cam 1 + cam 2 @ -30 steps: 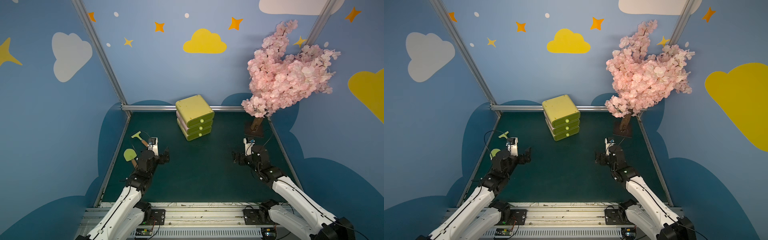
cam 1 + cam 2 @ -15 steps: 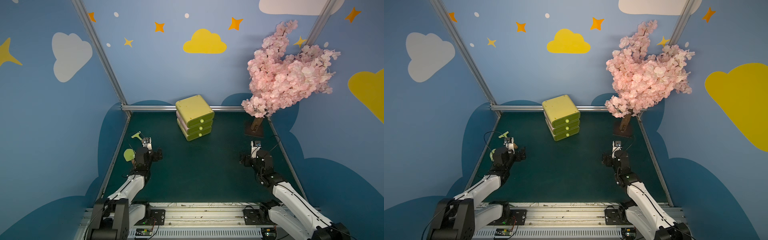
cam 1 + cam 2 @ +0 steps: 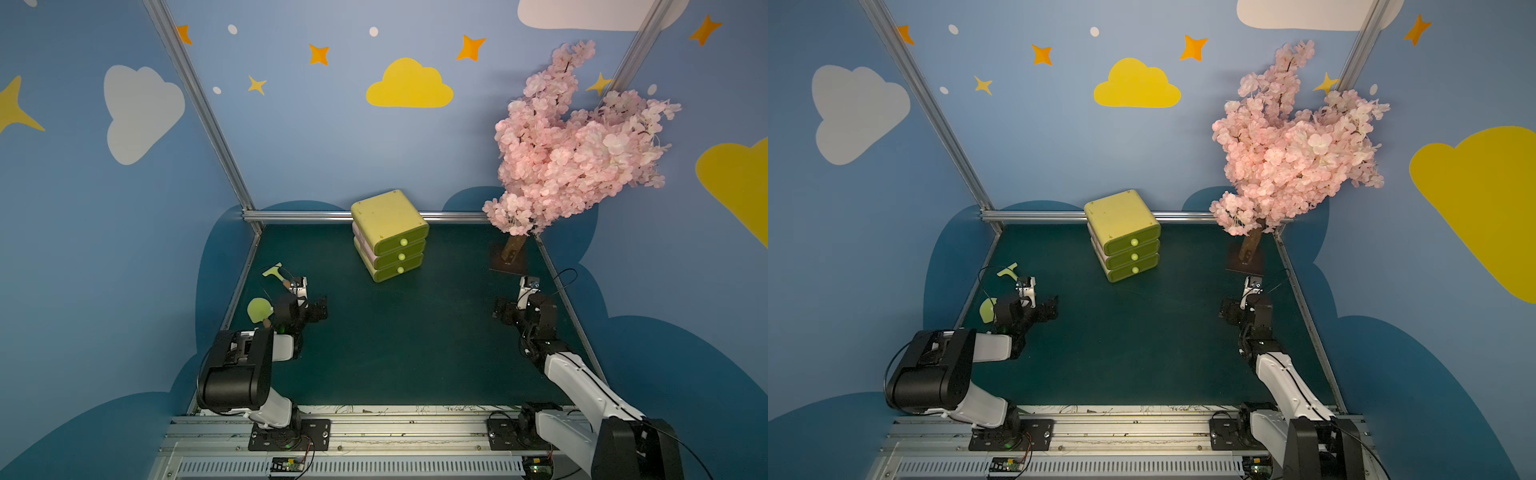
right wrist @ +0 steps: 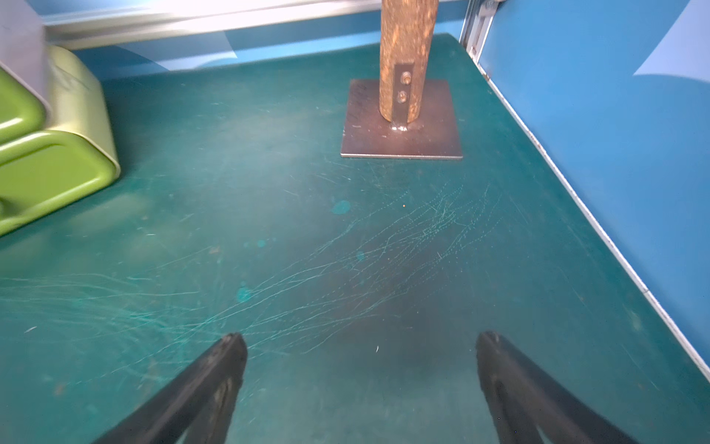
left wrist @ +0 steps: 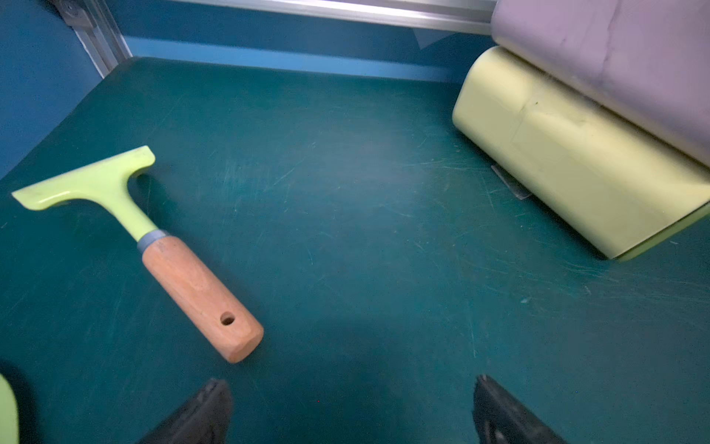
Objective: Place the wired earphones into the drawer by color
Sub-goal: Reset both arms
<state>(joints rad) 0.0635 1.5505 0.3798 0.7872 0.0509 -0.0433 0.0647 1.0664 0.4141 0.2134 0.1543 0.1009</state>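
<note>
Standing at the rail, I see both arms folded low, each gripper poised over the worktop [image 3: 407, 353] with nothing in it. The left gripper [image 5: 351, 384] has its jaws spread wide over bare green mat. The right gripper [image 4: 357, 342] is just as wide and just as empty.

Not one of the wired earphones shows anywhere, in the top views or the wrist views. No coil lies under, between or ahead of either gripper. My guess is that they are already inside the three-drawer unit [image 3: 390, 232], whose three fronts all sit flush and shut. If so, the sorting looks finished and the step in hand is only to park.

To do that well, I would draw each arm straight back along its own side, jaws wide, low but not scraping the mat. The left one needs care. A green scraper [image 5: 111, 184] with a wooden handle lies just ahead of it toward its outer side, and a round green tool [image 3: 258, 309] lies close beside its wrist.

Ahead of the right gripper sits the blossom tree's base plate [image 4: 401, 127]. Farther ahead and inward of both grippers, well apart from them, stands the three-drawer unit. With it closed, I cannot tell whether the colours are rightly split inside.
</note>
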